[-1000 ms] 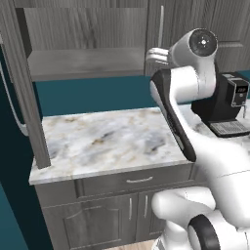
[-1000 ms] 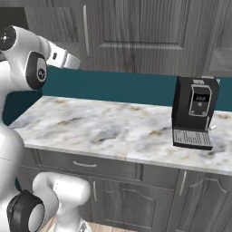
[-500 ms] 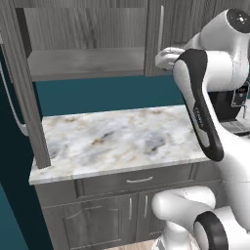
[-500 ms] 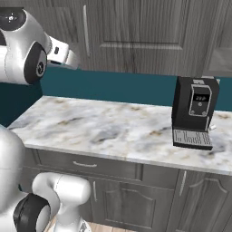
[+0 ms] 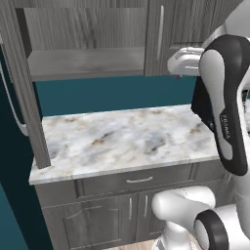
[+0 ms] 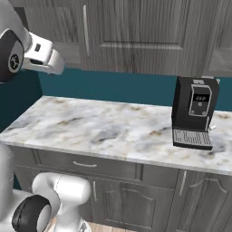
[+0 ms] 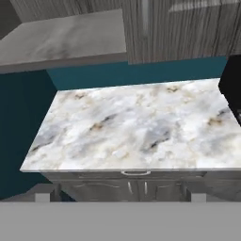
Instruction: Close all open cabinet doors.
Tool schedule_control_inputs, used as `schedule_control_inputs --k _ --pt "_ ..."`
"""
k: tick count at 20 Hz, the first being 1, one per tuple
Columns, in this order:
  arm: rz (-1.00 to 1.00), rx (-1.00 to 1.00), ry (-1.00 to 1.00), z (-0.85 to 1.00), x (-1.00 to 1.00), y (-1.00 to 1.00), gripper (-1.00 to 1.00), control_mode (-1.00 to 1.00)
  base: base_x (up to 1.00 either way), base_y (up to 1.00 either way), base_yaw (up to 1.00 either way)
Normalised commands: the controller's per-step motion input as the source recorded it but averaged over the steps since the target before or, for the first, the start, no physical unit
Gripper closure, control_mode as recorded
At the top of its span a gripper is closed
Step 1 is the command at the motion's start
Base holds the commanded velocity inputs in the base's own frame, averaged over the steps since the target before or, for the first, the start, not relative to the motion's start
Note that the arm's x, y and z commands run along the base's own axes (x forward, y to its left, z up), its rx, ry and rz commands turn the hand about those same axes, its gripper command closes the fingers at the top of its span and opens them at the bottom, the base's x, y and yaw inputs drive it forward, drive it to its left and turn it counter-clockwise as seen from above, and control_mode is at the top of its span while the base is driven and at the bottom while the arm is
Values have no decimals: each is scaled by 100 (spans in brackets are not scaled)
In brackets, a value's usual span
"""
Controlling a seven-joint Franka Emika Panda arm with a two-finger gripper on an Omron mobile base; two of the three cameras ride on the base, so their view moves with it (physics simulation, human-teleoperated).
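One cabinet door stands open at the left, swung out over the counter's left end and seen nearly edge-on, with its silver handle on the outer side. Behind it the bare cabinet shelf is exposed. The neighbouring cabinet door is shut. My gripper hovers high over the counter's right part, in front of the shut door and well right of the open one. It is open and holds nothing.
A marble counter lies below, over a drawer and base cabinets. A black coffee machine stands at the counter's right end. Teal wall runs behind the counter.
The arm has folded back, and the hand has drifted right in the left base view, away from the open door. The jaws stay open.
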Motion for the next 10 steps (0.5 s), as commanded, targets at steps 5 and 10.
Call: schedule_control_inputs --k 5,10 --pt "1 0 -24 -23 -98 13 -100 -100 0 0 0" --pt "2 0 -18 -16 -78 29 -100 -100 0 0 0"
